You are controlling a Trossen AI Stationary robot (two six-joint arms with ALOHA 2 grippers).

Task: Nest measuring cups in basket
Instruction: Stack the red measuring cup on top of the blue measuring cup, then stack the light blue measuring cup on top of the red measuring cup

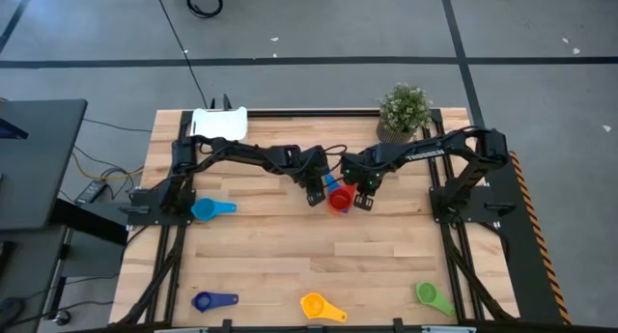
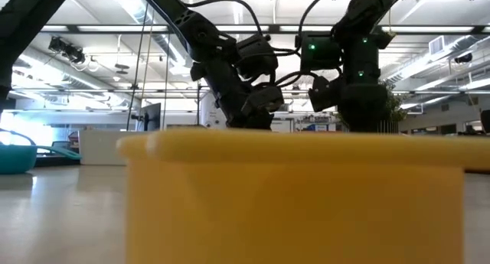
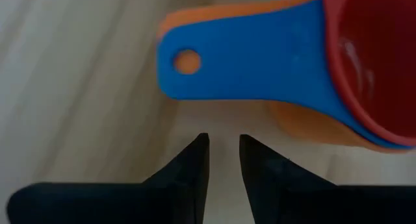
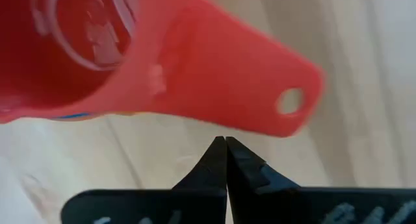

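A red cup (image 1: 339, 200) sits nested in a blue cup (image 3: 260, 55), which sits in an orange cup (image 3: 312, 123), at the table's middle. The blue handle lies over the orange one. The red handle (image 4: 247, 87) points the other way. My left gripper (image 1: 314, 193) hovers just left of the stack, its fingers (image 3: 224, 146) a narrow gap apart and empty, short of the blue handle. My right gripper (image 1: 363, 200) is just right of the stack, shut and empty (image 4: 225, 141), right by the red handle. The white basket (image 1: 218, 123) stands at the far left.
A light blue cup (image 1: 208, 209) lies at the left. Dark blue (image 1: 214, 300), yellow (image 1: 322, 307) and green (image 1: 434, 295) cups lie along the near edge. The yellow cup fills the low view (image 2: 298, 195). A potted plant (image 1: 403, 113) stands at the far right.
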